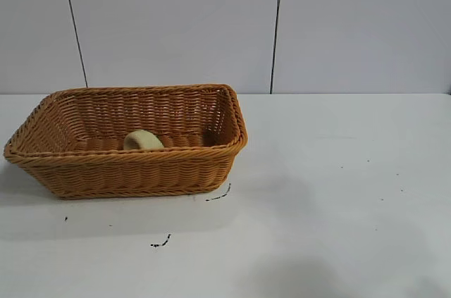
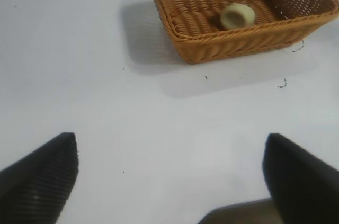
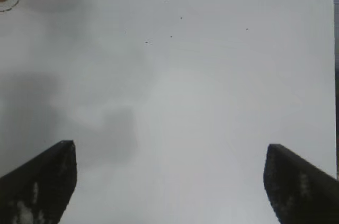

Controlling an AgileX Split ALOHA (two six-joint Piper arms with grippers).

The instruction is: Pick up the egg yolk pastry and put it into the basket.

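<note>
Wicker basket [image 1: 134,171], left of centre in the exterior frame, is holding the egg yolk pastry [image 1: 143,140]; left gripper [image 2: 169,176] and right gripper [image 3: 169,176] are hovering spread wide, empty.

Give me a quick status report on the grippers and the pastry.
Left gripper open, empty, over bare table. Right gripper open, empty, away from basket. Pastry already inside basket. Nothing in the way.

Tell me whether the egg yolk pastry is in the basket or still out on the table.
In. The egg yolk pastry lies on the floor of the basket, inside its woven walls; the left wrist view shows the same.
</note>
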